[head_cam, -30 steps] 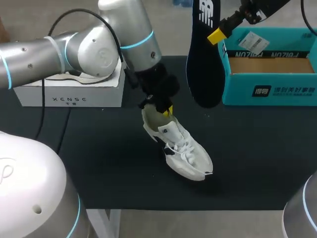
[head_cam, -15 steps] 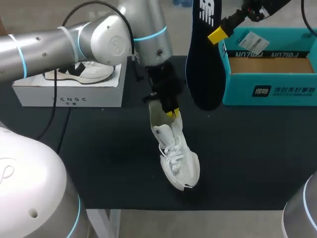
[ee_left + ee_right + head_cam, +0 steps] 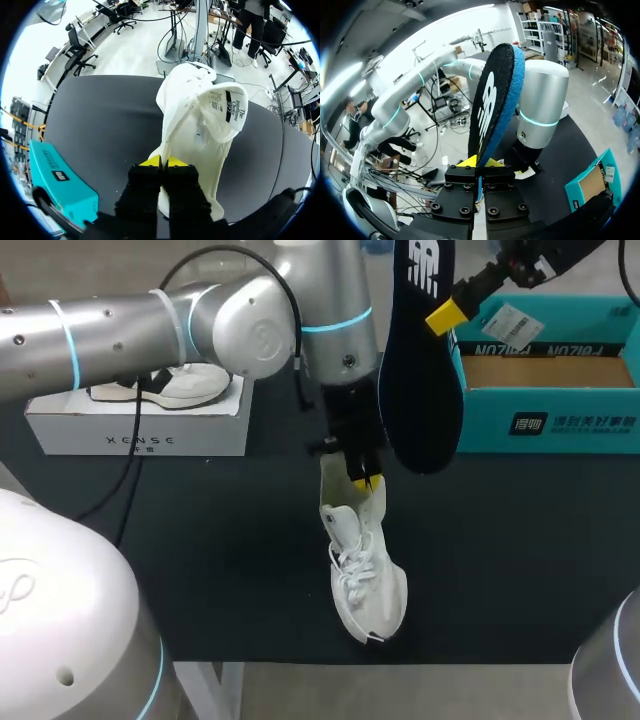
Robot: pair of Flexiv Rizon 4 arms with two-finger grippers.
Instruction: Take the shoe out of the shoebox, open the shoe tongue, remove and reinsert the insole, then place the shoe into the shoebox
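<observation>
Black table [image 3: 220, 540]; left arm [image 3: 200, 330] came in across its back to the middle. Teal shoebox [image 3: 545, 425] sat open at the back right; only bare cardboard showed inside. White box [image 3: 140, 435] sat at the back left with a second shoe [image 3: 185, 388] on top. Dark insole [image 3: 420, 390] hung in the air, long axis near vertical, between the left arm and the shoebox, out of the shoe; blue underside [image 3: 492, 100] showed in the right wrist view. Right gripper [image 3: 447, 315] [image 3: 480, 161] was pinched narrow on the insole's edge. White shoe [image 3: 365, 570] [image 3: 200, 115] was on the table mid-front, well apart from the shoebox, toe toward the near edge, tongue folded open. Left gripper [image 3: 362, 478] [image 3: 162, 161] was clamped narrow on the shoe's heel rim.
</observation>
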